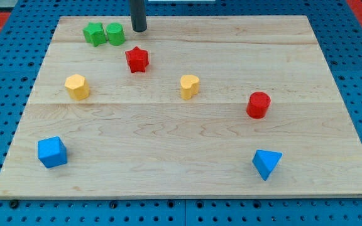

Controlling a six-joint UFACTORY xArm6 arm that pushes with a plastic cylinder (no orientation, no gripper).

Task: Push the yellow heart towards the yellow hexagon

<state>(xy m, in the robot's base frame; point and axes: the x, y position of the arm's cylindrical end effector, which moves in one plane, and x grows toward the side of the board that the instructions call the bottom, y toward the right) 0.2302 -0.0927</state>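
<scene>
Yellow heart (190, 86) sits mid-frame, yellow hexagon (76, 86) well apart at frame left; my tip (139, 29) is upper centre, near green blocks (104, 34); no claw, just rod.

Yellow heart (190, 86) near board centre; yellow hexagon (76, 86) well apart at view's left.

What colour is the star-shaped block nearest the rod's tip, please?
Red: the star, clearest in the camera view.
</scene>
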